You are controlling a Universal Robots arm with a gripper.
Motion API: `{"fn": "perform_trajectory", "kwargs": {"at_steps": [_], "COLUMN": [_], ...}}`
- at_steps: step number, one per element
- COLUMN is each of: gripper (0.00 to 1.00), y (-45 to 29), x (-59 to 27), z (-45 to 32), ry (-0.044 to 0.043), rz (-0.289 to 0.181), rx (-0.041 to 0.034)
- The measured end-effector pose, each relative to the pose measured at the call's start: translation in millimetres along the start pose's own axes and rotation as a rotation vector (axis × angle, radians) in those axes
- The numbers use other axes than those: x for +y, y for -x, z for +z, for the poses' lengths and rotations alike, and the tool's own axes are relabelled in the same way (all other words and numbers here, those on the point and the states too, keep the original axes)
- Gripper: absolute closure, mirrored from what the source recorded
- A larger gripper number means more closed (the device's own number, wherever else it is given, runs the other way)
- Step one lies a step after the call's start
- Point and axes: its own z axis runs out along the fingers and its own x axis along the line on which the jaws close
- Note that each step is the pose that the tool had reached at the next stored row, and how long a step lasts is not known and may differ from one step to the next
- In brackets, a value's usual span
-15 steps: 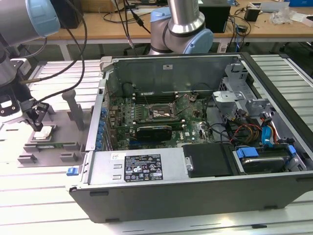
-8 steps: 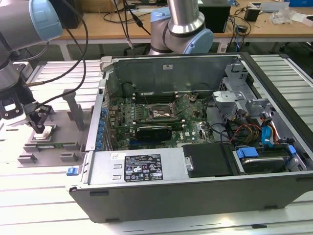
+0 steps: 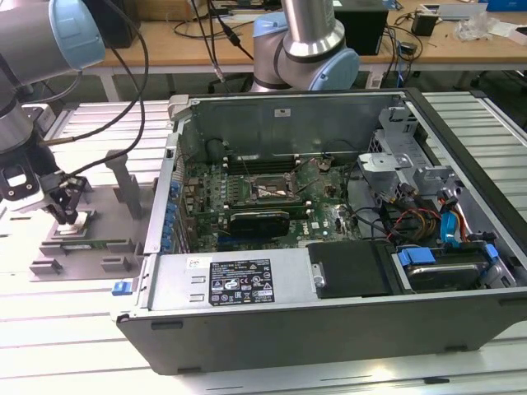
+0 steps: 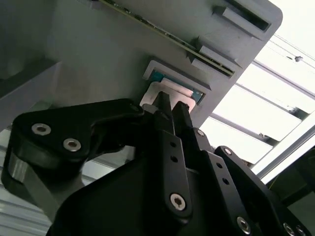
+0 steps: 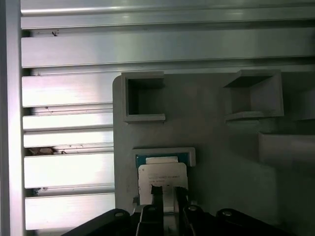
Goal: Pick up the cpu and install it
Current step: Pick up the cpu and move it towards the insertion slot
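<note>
Black fingertips (image 4: 181, 112) of the gripper (image 4: 173, 105) stand close together, only a slit between them, poised low over the cpu (image 5: 162, 174); whether they touch its pale metal top cannot be told in either wrist view. Cpu lies flat in a shallow raised-rim pocket (image 5: 165, 151) of the grey plastic fixture (image 5: 221, 147), with green board showing at one side of the pocket. Progress, as judged: pick-up is not yet completed, since the chip sits seated in its pocket, and installation is wholly outstanding; the empty-looking processor socket (image 3: 268, 191) on the motherboard inside the open computer case (image 3: 247, 329) lies well apart, toward the exterior view's right. Edges: pocket rim hugs the chip on the sides seen, leaving little lateral play; square wells (image 5: 142, 98) and upright posts (image 3: 123, 185) of the fixture stand near. Room: space above the fixture appears open, while the case's side wall (image 3: 174, 132) rises between fixture and socket and bounds the way across
</note>
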Motion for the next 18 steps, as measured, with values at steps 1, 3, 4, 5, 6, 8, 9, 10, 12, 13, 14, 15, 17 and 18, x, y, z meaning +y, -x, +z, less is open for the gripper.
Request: {"fn": "perform_trajectory", "kwargs": {"at_steps": [1,3,4,5,6,8,9,10,12,13,14,15,17,18], "gripper": [0.76,0.58,0.58,0.52,0.46,0.40,0.34,0.34,0.34,0.34,0.34,0.34,0.34,0.34], "y": [0.0,0.0,0.0,0.0,0.0,0.0,0.0,0.0,0.0,0.0,-0.1,-0.1,-0.2,-0.3], "x": [0.0,0.0,0.0,0.0,0.0,0.0,0.0,0.0,0.0,-0.1,-0.2,-0.2,-0.3,-0.2], "z": [0.0,0.1,0.2,0.2,0.2,0.3,0.4,0.4,1.9,2.7,3.9,4.9,9.0,10.3], "ry": [0.0000,0.0000,0.0000,0.0000,0.0000,0.0000,0.0000,0.0000,0.0003,0.0001,0.0001,0.0001,0.0002,0.0002], "rz": [0.000,0.000,0.000,0.000,0.000,0.000,0.000,0.000,0.000,0.000,0.000,0.000,0.000,0.000], "rx": [0.0000,0.0000,0.0000,0.0000,0.0000,0.0000,0.0000,0.0000,-0.0005,-0.0001,-0.0002,-0.0003,-0.0006,-0.0006]}}
